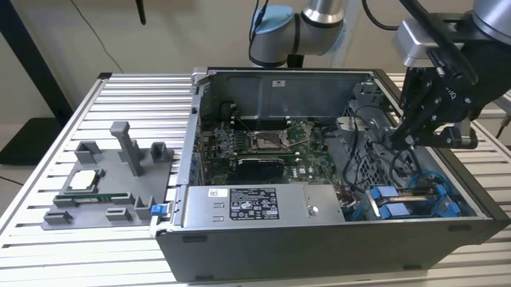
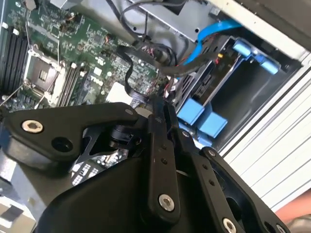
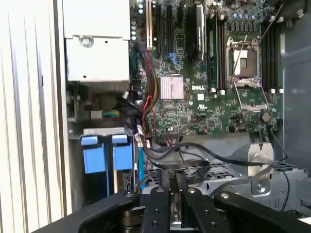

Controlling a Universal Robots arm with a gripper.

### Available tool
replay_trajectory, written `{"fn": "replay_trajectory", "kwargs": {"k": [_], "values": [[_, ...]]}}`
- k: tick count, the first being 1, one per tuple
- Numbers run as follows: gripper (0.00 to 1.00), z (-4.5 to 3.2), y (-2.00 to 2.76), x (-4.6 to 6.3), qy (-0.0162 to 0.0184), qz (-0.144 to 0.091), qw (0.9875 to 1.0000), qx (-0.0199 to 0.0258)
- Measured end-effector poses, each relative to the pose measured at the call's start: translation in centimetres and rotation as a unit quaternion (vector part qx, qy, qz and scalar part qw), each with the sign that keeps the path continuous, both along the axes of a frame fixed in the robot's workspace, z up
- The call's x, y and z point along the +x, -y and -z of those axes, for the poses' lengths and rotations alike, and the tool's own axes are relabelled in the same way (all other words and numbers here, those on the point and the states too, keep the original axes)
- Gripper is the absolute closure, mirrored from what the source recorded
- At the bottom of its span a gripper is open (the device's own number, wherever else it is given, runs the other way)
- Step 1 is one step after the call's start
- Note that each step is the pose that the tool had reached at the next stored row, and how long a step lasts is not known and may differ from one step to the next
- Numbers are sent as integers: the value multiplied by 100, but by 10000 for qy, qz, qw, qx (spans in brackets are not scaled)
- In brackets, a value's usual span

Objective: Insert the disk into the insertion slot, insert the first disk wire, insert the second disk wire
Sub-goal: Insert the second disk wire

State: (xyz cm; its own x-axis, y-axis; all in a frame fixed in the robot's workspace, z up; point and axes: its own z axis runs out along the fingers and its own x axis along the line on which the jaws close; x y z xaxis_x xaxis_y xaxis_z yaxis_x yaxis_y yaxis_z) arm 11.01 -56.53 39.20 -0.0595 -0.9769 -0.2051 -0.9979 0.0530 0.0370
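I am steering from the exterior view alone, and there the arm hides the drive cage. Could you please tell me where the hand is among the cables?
Observer: In the first wrist view the hand is closed, with its tip at a looping black cable. I cannot tell whether it grips the cable.
Operator: Thank you. How does the blue carrier look?
Observer: In the first wrist view, its two blue tabs stand side by side, and a blue cable runs right next to them.

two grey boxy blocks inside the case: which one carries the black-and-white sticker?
The power supply box along the case's front edge in the exterior view; its sticker faces up. The perforated drive cage, at the exterior view's right, carries blue plastic fittings instead.
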Motion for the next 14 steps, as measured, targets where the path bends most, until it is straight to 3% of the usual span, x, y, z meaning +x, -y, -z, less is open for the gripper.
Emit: {"fn": "replay_trajectory", "kwargs": {"k": [5,8,14], "values": [[100,0,31,-182,32,0,10000,-1],[100,9,41,-236,42,0,10000,-10],[100,45,42,-238,79,-7,9999,-113]]}}
